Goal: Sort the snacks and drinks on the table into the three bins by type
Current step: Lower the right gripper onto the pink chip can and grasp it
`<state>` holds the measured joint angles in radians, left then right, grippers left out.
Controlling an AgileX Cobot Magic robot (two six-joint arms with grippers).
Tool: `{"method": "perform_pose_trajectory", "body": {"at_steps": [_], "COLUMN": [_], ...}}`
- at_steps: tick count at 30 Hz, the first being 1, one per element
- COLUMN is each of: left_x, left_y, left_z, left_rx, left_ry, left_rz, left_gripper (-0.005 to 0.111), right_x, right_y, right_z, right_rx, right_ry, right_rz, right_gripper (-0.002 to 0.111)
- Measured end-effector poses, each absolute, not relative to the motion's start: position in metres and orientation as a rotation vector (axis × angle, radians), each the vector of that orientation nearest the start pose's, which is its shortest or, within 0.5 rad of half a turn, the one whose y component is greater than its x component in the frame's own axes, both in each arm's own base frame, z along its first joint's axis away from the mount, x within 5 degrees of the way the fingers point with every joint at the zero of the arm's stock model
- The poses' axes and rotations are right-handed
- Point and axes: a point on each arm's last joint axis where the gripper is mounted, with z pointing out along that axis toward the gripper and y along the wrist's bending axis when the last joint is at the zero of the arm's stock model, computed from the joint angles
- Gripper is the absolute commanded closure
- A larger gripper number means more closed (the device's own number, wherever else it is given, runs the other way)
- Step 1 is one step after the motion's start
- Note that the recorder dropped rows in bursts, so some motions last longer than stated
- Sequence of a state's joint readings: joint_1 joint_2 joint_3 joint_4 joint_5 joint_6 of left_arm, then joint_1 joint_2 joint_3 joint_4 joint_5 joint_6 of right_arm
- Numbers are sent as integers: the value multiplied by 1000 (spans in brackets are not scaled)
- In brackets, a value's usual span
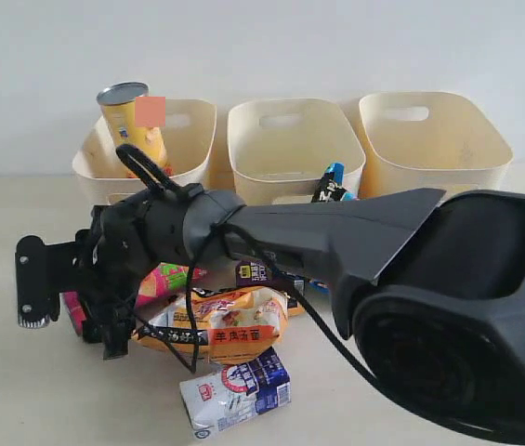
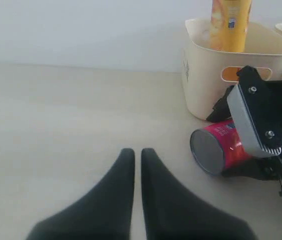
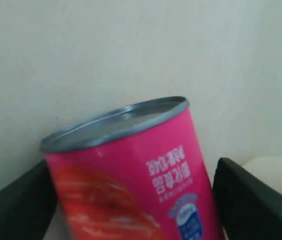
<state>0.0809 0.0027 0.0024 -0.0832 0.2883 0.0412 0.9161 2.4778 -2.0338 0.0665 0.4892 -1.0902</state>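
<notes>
A pink chip tube [image 1: 167, 278] [image 2: 220, 147] [image 3: 131, 175] lies on its side on the table [image 1: 20, 400], left of the snack pile. My right gripper [image 1: 81, 307] [image 3: 131, 200] reaches across and is open, one finger on each side of the tube. My left gripper [image 2: 137, 152] is shut and empty over bare table, well apart from the tube. The yellow-orange tube [image 1: 137, 125] [image 2: 230, 25] stands in the left bin [image 1: 197, 130]. An orange-cream packet [image 1: 234, 325], a white-and-blue carton [image 1: 239, 390] and a dark purple carton [image 1: 257, 272] lie in the pile.
The middle bin [image 1: 295, 153] and right bin [image 1: 434, 149] stand in a row at the back against the wall. A blue-and-black packet [image 1: 334, 183] pokes up behind the right arm, in front of the middle bin. The right arm's dark bulk hides the table's right side.
</notes>
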Motion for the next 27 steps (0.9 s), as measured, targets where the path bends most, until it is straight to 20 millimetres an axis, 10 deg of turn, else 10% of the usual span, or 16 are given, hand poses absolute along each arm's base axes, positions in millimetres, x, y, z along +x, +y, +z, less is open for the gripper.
{"method": "perform_pose_trajectory", "body": {"at_steps": [6, 14, 27], "left_x": [55, 55, 55], "left_y": [2, 2, 2], "left_z": [186, 186, 186], "left_rx": [-89, -89, -89], "left_ry": [1774, 1774, 1774], "left_rz": [9, 9, 9], "left_gripper": [102, 102, 102], "right_x": [337, 338, 329], "right_y": [436, 436, 424], "right_z": [127, 128, 192], "right_rx": [-1985, -1977, -1982], "right_ry": [1356, 1354, 1359], "right_rz": [-21, -23, -13], "right_gripper": [38, 108, 108]}}
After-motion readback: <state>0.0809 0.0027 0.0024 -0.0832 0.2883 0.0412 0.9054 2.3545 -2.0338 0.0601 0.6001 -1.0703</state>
